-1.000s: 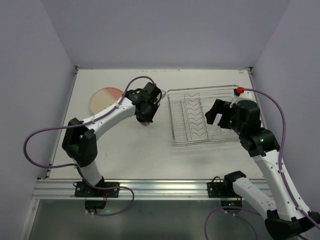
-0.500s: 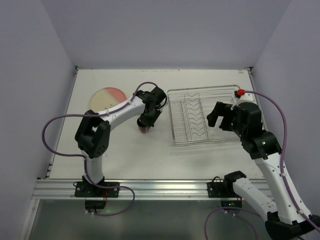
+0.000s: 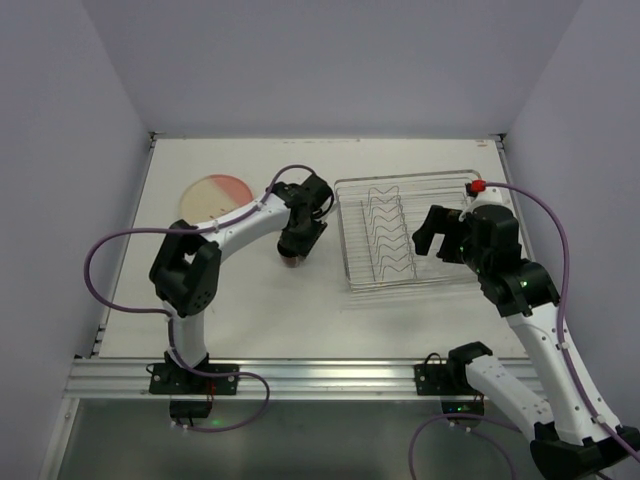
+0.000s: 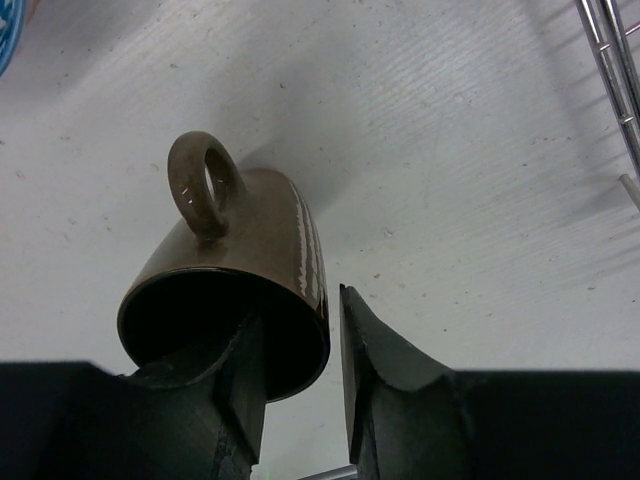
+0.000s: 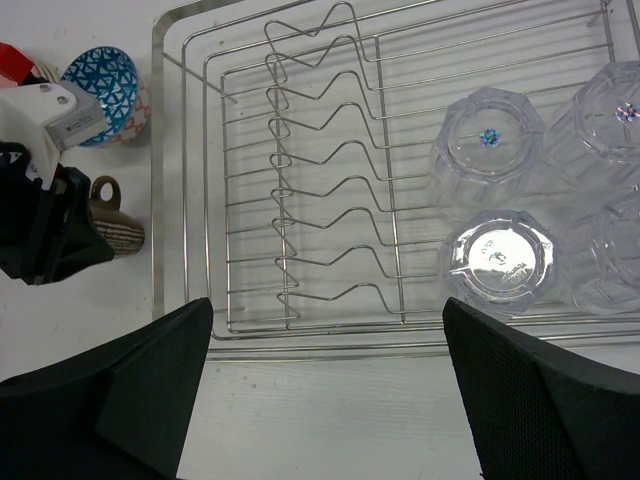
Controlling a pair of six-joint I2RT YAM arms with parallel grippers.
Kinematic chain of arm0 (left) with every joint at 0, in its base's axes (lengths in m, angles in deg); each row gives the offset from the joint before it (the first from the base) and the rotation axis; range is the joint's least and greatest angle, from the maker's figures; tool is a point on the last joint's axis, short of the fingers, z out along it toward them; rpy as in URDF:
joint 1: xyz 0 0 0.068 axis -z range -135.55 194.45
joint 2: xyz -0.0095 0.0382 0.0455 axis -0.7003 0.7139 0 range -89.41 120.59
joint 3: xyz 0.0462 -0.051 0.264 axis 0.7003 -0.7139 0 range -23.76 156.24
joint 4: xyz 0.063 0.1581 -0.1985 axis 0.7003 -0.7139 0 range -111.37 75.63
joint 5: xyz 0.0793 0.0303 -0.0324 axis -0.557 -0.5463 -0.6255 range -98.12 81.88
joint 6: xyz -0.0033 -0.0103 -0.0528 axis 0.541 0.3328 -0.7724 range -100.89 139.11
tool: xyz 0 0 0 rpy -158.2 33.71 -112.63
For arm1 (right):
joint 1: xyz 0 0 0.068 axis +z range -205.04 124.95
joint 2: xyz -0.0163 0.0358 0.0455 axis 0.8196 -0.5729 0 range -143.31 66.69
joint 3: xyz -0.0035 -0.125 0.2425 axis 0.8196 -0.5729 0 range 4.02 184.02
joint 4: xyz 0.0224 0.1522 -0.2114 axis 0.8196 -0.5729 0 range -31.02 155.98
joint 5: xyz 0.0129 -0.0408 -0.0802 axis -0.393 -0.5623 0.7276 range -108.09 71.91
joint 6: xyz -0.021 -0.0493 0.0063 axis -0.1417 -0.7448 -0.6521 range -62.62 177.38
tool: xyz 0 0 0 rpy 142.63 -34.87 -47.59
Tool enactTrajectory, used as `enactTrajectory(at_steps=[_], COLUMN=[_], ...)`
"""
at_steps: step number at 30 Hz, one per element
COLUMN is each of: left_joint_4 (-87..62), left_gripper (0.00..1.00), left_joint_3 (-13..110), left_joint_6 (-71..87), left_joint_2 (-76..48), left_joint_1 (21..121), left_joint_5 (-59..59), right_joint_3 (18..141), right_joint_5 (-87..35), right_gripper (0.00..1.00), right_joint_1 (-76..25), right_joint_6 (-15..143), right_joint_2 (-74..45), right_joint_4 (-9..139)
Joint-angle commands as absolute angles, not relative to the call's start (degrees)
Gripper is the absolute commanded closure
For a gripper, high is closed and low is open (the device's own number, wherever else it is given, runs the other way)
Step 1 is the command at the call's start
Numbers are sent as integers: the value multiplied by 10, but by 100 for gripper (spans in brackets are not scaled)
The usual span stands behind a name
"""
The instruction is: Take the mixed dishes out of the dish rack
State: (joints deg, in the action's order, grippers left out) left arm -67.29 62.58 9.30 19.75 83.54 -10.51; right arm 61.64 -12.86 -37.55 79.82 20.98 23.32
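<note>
Between the jaws of the left gripper point(image 4: 300, 330), the rim wall of the small dark brown mug point(image 4: 245, 250) is no longer clamped, with 1 finger inside the mouth and 1 on the outer wall. The handle points away from the jaws. The mug is tilted and outside the dish rack point(image 5: 157, 200), base toward the table point(image 4: 450, 150); contact with the table cannot be confirmed. The right gripper point(image 5: 328, 310) hovers over the near rail of the rack, jaws wide apart and holding nothing. Ahead of these jaws and to their right, 4 clear glass tumblers point(image 5: 497, 260) stand in the rack. Directly ahead, the zigzag dividers point(image 5: 310, 170) carry no plates. Ahead and to the left, outside the rack wall, the blue-patterned bowl point(image 5: 105, 85) sits on the table just past the mug. Farthest out, well apart from the rack, 1 cream and pink plate point(image 3: 212, 197) lies flat. Assessment: plate and bowl are unloaded, the mug is just released, and 4 tumblers are left.
</note>
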Motion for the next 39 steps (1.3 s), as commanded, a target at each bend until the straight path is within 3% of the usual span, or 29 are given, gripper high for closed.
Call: enactTrajectory(at_steps=[1, 5, 7, 15, 19, 25, 32, 39], left_joint_4=[-662, -651, -640, -600, -510, -469, -436, -428], left_gripper=[61, 36, 0, 0, 0, 0, 0, 0], left_joint_3=[625, 627, 625, 599, 510, 394, 279, 222], left_joint_6=[102, 97, 94, 52, 20, 22, 19, 19], left_joint_2=[159, 112, 89, -47, -159, -323, -418, -430], left_joint_1=[838, 838, 839, 838, 838, 838, 838, 838], left_joint_5=[-108, -110, -110, -187, -254, -304, -341, -321], right_joint_3=[619, 619, 617, 631, 656, 705, 752, 782], right_joint_5=[-125, -109, -88, -55, -76, -3, -24, -81], right_gripper=[1, 1, 1, 1, 1, 1, 1, 4], right_joint_1=[-376, -376, -376, -385, -410, -451, -499, -515], right_joint_6=[791, 794, 797, 769, 768, 794, 784, 783], right_joint_2=[213, 208, 200, 136, 69, -40, -134, -193], right_joint_4=[246, 246, 245, 235, 235, 228, 239, 262])
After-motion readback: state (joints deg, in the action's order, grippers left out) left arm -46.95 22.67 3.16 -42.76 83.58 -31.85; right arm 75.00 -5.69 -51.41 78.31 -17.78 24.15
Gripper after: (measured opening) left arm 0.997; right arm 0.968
